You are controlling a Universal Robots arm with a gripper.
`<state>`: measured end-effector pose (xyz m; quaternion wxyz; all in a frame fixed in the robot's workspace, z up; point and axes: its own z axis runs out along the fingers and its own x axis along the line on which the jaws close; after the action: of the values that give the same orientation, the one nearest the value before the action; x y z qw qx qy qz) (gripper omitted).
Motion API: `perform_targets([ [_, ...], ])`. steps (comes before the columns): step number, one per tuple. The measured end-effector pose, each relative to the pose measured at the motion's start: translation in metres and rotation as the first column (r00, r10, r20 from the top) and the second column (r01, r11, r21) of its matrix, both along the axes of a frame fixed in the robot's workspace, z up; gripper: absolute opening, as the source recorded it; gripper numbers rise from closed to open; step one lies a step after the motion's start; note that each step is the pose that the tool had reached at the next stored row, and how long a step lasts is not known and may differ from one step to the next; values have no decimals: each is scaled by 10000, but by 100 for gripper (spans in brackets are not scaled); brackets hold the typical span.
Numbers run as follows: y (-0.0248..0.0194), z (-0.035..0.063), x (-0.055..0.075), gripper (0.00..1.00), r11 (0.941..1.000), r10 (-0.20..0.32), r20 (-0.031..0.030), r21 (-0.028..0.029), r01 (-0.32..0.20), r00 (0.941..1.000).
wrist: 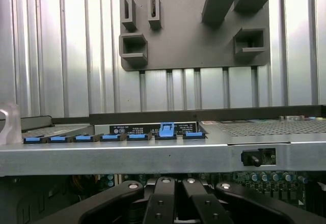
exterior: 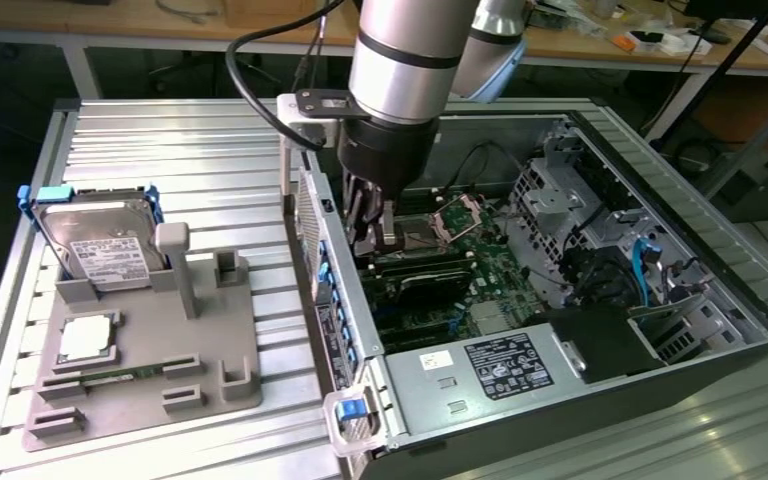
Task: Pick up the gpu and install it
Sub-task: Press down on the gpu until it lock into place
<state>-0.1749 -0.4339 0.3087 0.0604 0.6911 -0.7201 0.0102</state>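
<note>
Surface: ribbed metal table (exterior: 157,140) under an open computer case (exterior: 704,300).
GPU (exterior: 418,280): seated on the motherboard (exterior: 491,262), inside the case.
Gripper (exterior: 373,232): clenched, empty, just above the GPU.
Exterior view's left: hard drive (exterior: 97,240) upright in the grey holder (exterior: 157,370).

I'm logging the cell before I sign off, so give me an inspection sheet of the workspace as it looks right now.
Surface: ribbed metal table, carrying a grey fixture tray and an open computer case.
Job's things: gpu, a dark card inside the case, just below the gripper; whether it is seated cannot be told.
Clutter: hard drive in a blue frame standing in the tray; green memory stick lying on the tray.
Grippers: gripper lowered into the case over the motherboard.
Cables: black cable looping off the arm; blue cables in the case.
Surroundings: workbenches behind.
</note>
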Motion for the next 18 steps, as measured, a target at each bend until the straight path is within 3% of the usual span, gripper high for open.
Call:
perform_targets([
  [11,-1,-31,-1,11,10000,1,-7,-3,-1,10000],
  [18,0,-40,-16,11,10000,-2,-142,12,2,9999],
])
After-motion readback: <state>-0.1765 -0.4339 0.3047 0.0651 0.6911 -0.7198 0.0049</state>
